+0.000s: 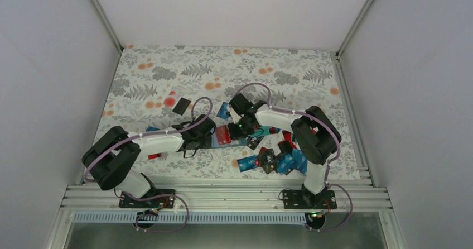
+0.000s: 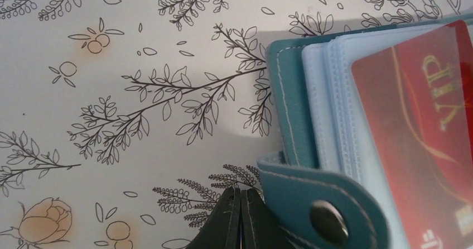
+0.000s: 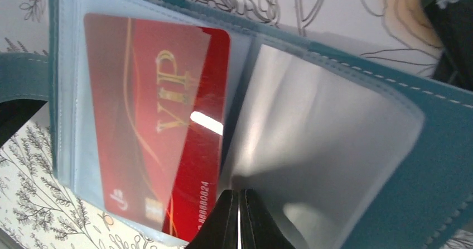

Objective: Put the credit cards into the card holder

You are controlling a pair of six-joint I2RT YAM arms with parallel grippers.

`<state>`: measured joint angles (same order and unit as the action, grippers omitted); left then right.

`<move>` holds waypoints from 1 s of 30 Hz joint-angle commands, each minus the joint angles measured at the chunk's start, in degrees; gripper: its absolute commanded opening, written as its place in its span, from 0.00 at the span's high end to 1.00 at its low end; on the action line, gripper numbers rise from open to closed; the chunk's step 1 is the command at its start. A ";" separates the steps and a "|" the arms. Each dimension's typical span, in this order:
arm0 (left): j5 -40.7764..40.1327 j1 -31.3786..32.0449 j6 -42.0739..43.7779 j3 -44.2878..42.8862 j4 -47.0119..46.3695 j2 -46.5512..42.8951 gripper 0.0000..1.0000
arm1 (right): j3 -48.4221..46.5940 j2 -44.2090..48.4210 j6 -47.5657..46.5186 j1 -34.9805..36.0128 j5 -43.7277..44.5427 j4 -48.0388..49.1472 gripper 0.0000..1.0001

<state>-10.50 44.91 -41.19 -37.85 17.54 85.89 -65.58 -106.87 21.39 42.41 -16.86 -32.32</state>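
Card holder [image 2: 284,92]: teal, lying open on the floral counter [image 1: 167,70], mid-scene between both arms. Left hand [image 2: 241,196]: fingers together, just beside the holder's snap strap [image 2: 329,215]. Red VIP card [image 3: 150,120]: in a clear sleeve. Right hand [image 3: 239,196]: fingers together at that card's lower edge; cannot tell whether anything is pinched. Credit cards [image 1: 273,161]: loose heap, right of holder.

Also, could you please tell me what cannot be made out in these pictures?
Top view: arms cover most of the card holder; credit cards' print is too small.
Left wrist: the bottom edge crops the left gripper; any grip is unclear.
Right wrist: the right gripper is cropped likewise; a black item is cut by the top-right corner.
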 commanded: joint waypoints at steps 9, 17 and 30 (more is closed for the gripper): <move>2.83 0.85 0.68 0.29 0.11 3.23 0.98 | -2.39 -2.67 0.95 1.79 -2.42 2.22 0.83; 2.07 1.07 0.49 -0.69 2.66 1.95 0.98 | -2.75 -2.96 0.36 1.98 -0.89 1.33 0.81; 7.25 1.41 1.42 -2.26 1.34 -9.68 0.97 | -3.65 2.99 -0.09 1.44 -0.26 0.38 0.79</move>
<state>-6.33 46.13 -40.95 -39.11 21.71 77.87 -67.48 -107.68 21.43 43.66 -16.75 -31.99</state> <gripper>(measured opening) 0.026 0.202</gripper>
